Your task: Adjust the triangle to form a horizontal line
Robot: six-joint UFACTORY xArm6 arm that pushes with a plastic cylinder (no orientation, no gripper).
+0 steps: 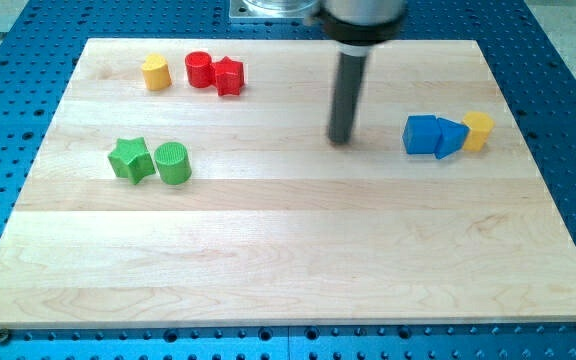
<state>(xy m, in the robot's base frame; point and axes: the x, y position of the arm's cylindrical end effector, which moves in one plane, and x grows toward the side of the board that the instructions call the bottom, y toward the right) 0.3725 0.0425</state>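
Observation:
A blue triangle block point(452, 137) sits at the view's right, between a blue cube point(421, 134) on its left and a yellow block point(478, 130) on its right; all three touch in a row. My tip point(341, 139) rests on the board to the left of the blue cube, with a gap between them. The rod rises from the tip to the view's top.
A yellow block point(155, 72), a red cylinder point(199, 69) and a red star point(229, 75) lie at the top left. A green star point(129, 159) and a green cylinder point(173, 163) lie at the left. The wooden board point(288, 260) rests on a blue perforated table.

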